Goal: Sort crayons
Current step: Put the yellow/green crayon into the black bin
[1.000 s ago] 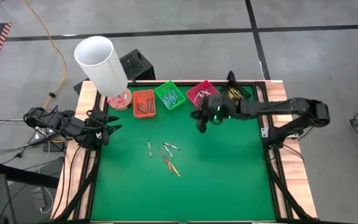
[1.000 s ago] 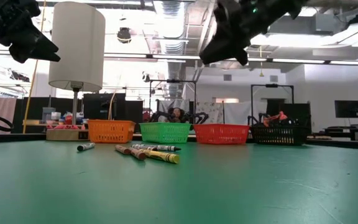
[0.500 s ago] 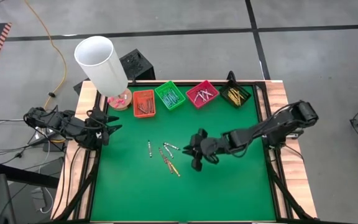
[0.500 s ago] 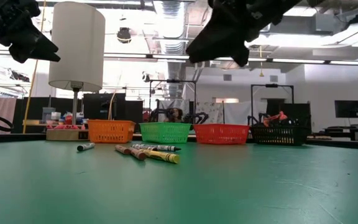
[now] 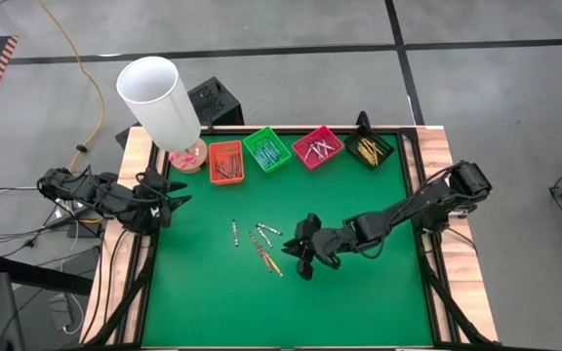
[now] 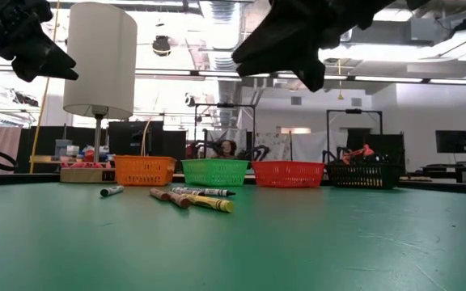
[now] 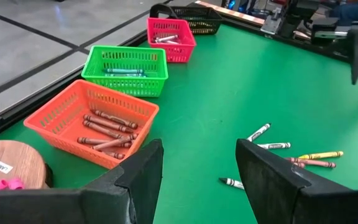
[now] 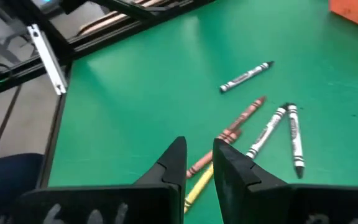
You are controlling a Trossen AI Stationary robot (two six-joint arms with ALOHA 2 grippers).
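Several loose crayons (image 5: pixel 260 244) lie flat on the green table's middle; they also show in the right wrist view (image 8: pixel 231 131) and the left wrist view (image 7: pixel 272 145). More crayons lie in the orange tray (image 5: pixel 226 162), green tray (image 5: pixel 266 149), pink tray (image 5: pixel 318 146) and black tray (image 5: pixel 370 149) along the far edge. My right gripper (image 5: pixel 300 261) hovers just right of the loose crayons, above the table, fingers (image 8: pixel 180 155) a narrow gap apart and empty. My left gripper (image 5: pixel 171 200) waits open and empty at the table's left edge.
A lamp with a white shade (image 5: pixel 157 97) on a wooden base (image 7: pixel 5 168) stands at the far left corner beside the orange tray. The table's near half and right side are bare green surface (image 5: pixel 359 302).
My right gripper has moved from beside the pink tray at the far edge toward the table's near left, ending next to the loose crayons in the middle. The crayons have not moved.
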